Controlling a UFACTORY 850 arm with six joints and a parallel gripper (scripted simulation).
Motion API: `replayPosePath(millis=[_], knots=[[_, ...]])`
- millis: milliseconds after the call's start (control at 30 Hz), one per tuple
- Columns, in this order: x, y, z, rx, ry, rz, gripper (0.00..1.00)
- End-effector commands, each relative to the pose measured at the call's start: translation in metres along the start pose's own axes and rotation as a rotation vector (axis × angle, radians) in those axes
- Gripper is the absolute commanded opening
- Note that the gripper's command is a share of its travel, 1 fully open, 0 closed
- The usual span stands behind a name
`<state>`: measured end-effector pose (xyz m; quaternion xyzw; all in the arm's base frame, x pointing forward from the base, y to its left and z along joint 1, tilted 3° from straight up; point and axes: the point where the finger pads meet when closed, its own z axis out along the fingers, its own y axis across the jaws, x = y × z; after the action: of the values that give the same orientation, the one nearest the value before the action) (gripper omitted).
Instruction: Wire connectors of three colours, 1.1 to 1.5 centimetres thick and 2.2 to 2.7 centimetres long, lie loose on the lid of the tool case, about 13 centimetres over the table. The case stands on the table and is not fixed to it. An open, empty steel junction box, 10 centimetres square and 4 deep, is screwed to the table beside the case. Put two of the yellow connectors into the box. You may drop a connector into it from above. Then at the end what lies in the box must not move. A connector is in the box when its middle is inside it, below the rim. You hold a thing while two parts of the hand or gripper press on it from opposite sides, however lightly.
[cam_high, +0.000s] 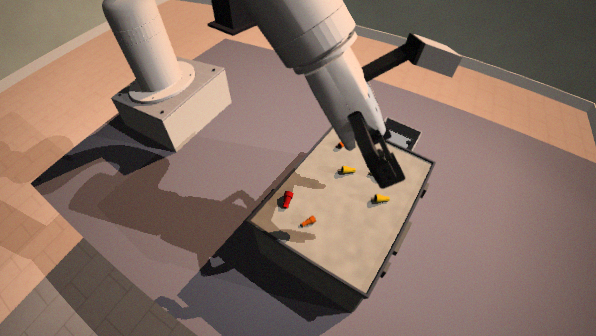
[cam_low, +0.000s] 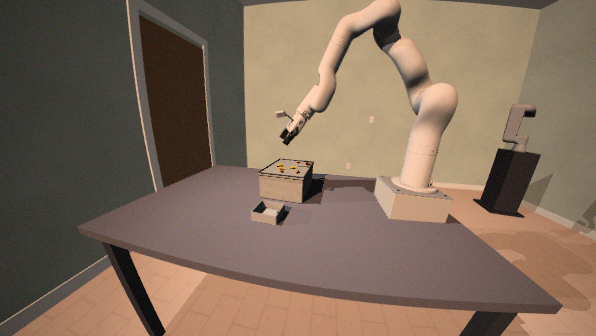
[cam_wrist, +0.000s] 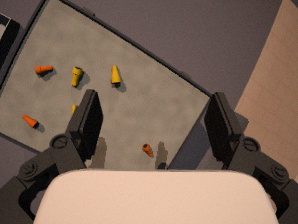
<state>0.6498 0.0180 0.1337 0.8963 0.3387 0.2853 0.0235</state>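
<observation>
The tool case (cam_high: 345, 215) has a sandy lid with loose connectors on it. Two yellow connectors lie in plain sight on the lid, one (cam_high: 346, 170) by the gripper and one (cam_high: 381, 198) nearer the right edge. In the wrist view the one nearer the right edge lies side by side with a third yellow one (cam_wrist: 73, 108), to the right of it, and the one by the gripper peeks out behind the left finger. My gripper (cam_high: 387, 174) (cam_low: 288, 135) is open and empty, hanging well above the lid. The steel junction box (cam_high: 402, 134) stands beside the case's far end, partly hidden by the arm; it shows in the exterior view (cam_low: 269, 212).
A red connector (cam_high: 287, 198) and an orange one (cam_high: 308, 221) lie near the lid's left edge. Another orange one (cam_high: 340, 145) sits at the far end by the arm. The robot base block (cam_high: 170, 102) stands to the left. In the exterior view the case (cam_low: 285, 180) stands behind the box.
</observation>
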Motion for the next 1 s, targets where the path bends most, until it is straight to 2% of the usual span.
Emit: replayPosePath(millis=[0,300,367,867,967], knots=[[0.009,-0.005,0.001,0.041,0.019,-0.076,1.0],[0.024,-0.02,0.005,0.114,0.053,-0.259,1.0],[0.024,-0.02,0.005,0.114,0.053,-0.259,1.0],[0.033,-0.051,0.006,0.261,0.078,-0.585,1.0],[0.032,-0.052,0.006,0.271,0.078,-0.607,1.0]])
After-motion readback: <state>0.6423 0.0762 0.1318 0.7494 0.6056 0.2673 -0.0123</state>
